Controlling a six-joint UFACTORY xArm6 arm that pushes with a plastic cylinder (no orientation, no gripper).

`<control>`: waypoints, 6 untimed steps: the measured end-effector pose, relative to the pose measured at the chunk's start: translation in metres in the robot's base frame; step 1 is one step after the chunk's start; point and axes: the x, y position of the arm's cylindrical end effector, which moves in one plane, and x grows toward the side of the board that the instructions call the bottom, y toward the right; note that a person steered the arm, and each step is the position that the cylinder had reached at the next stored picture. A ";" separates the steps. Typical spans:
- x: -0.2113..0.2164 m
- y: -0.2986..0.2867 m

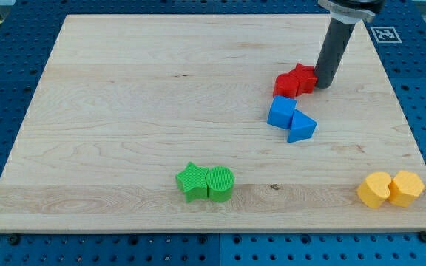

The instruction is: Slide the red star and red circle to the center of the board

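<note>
The red star (303,77) and the red circle (286,86) lie touching each other in the upper right part of the wooden board (124,111), the circle to the left and slightly below the star. My tip (322,85) rests on the board right against the star's right side. The dark rod rises from there to the view's top edge.
A blue cube (281,112) and a blue triangle (301,127) sit just below the red pair. A green star (191,181) and green circle (220,183) lie at the bottom centre. Two yellow blocks (374,189) (406,187) lie at the bottom right.
</note>
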 end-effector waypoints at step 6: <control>0.019 -0.080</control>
